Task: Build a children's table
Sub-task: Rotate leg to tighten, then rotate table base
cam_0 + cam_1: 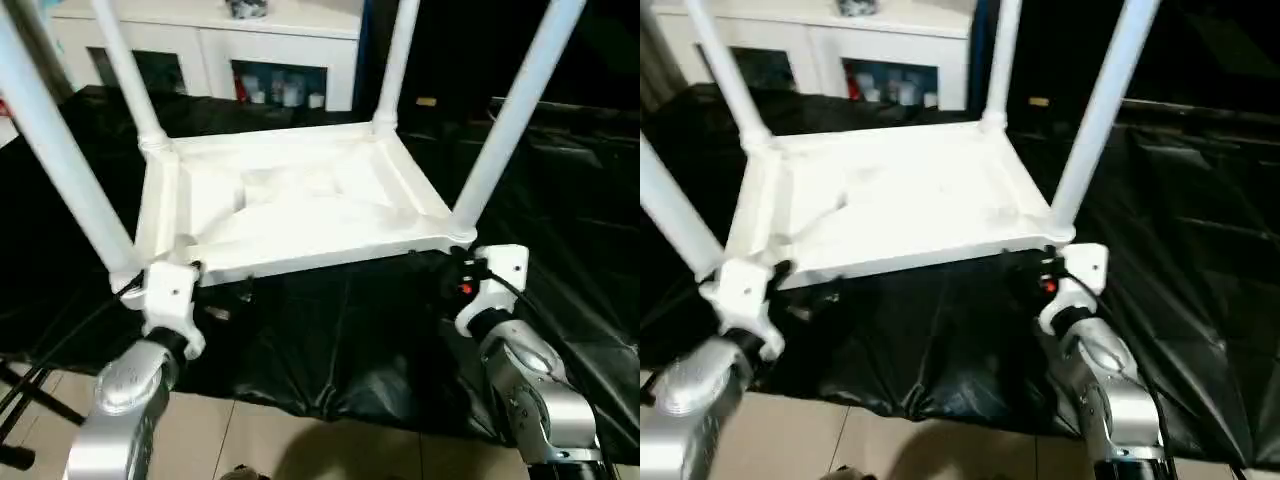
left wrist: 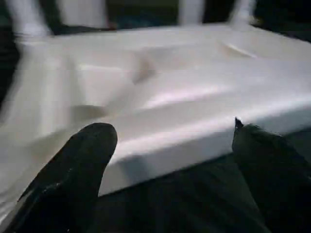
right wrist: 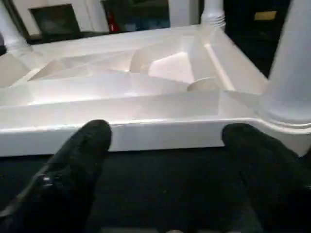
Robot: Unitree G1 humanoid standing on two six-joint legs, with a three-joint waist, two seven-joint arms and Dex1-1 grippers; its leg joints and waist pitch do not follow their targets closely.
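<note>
The children's table (image 1: 290, 200) lies upside down on the black sheet, ribbed underside up. Its four white legs stand up from the corner sockets: near left (image 1: 55, 150), far left (image 1: 125, 70), far right (image 1: 395, 60) and near right (image 1: 515, 110). My left gripper (image 2: 170, 160) is open just in front of the near rim by the near-left corner, its black fingers (image 2: 77, 170) spread wide with nothing between them. Over by the near-right corner, my right gripper (image 3: 165, 160) faces the same rim, also open and empty, one finger (image 3: 77, 165) on each side.
The big table under the black sheet (image 1: 340, 340) ends close in front of me, with tiled floor (image 1: 280, 440) below. A white cabinet with glass doors (image 1: 250, 50) stands behind. Black stand legs (image 1: 20, 400) show at the lower left.
</note>
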